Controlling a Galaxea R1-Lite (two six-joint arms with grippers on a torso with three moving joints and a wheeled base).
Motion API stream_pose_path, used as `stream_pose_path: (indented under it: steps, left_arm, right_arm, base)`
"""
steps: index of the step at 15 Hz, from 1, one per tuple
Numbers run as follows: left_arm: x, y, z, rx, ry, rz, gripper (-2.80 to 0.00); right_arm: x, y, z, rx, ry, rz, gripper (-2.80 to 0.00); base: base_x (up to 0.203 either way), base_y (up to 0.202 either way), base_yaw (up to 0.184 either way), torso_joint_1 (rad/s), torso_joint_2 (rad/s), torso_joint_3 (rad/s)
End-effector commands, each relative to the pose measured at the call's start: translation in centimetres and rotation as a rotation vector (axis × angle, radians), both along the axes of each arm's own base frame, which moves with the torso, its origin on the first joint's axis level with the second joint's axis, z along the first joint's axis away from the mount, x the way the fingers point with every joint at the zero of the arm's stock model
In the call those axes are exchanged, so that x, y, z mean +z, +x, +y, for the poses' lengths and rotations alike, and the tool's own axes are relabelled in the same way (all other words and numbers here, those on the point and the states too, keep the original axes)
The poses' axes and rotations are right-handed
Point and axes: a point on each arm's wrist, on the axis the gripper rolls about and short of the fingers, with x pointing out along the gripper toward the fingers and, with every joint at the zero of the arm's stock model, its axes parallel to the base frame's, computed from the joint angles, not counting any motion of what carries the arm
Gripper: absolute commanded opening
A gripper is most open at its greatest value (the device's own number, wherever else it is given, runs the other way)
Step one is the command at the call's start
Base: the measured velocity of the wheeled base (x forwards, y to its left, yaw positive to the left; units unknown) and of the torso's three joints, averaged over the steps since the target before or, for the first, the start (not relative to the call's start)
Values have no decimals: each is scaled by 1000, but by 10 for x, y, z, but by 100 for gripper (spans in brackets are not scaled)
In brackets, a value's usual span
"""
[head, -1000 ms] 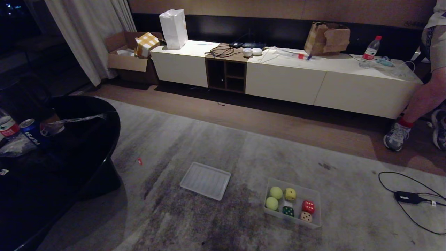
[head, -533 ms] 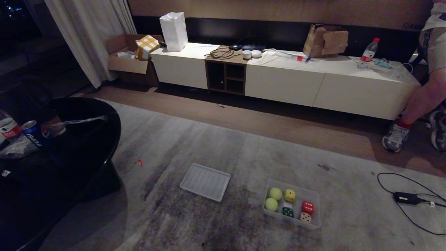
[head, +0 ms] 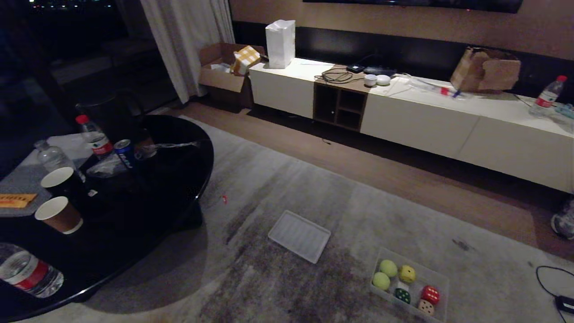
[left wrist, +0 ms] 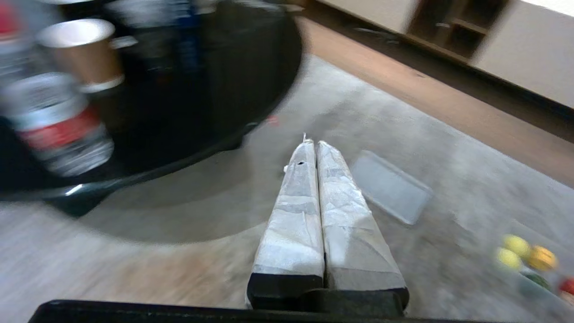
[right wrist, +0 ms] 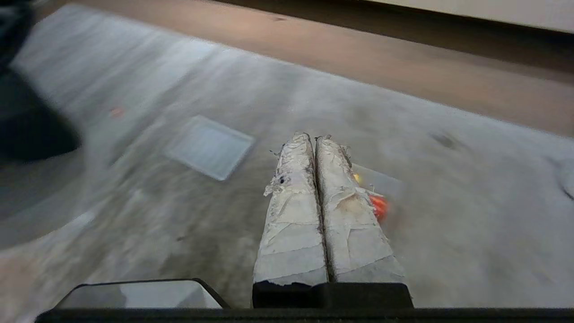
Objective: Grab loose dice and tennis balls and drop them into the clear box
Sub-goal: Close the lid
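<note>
The clear box (head: 441, 280) sits on the grey carpet at the lower right of the head view. Inside it lie two tennis balls (head: 388, 268) (head: 381, 281) and the dice: yellow (head: 407, 273), dark green (head: 402, 295), red (head: 431, 294) and tan (head: 425, 307). Neither arm shows in the head view. My left gripper (left wrist: 313, 143) is shut and empty, held above the carpet with the box far off to its side (left wrist: 529, 269). My right gripper (right wrist: 313, 137) is shut and empty too; the red die (right wrist: 380, 207) peeks out behind its fingers.
A flat ribbed translucent lid (head: 299, 236) lies on the carpet left of the box. A round black table (head: 179, 179) with bottles, cups and a can stands at the left. A long white cabinet (head: 448, 130) runs along the back wall. A shoe (head: 564, 220) and cable (head: 554, 287) are at the right edge.
The whole head view has swung left and risen, so the table fills more of the left and the box sits lower right. Things on the carpet have not moved.
</note>
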Motion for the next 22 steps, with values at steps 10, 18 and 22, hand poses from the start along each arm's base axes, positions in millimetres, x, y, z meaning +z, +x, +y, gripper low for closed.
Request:
stream_pose_path:
  steps: [10, 18, 22]
  left_arm:
    - [0, 0, 0, 2, -2, 3, -280]
    - [0, 0, 0, 2, -6, 1, -280]
    - [0, 0, 0, 2, -3, 0, -280]
  right_arm:
    - [0, 0, 0, 0, 2, 3, -280]
    - [0, 0, 0, 0, 2, 3, -280]
    - [0, 0, 0, 0, 2, 3, -280]
  base:
    - [0, -1, 19, -55, 223, 160]
    - [0, 0, 0, -14, 43, 31]
    - [28, 0, -1, -1, -1, 2]
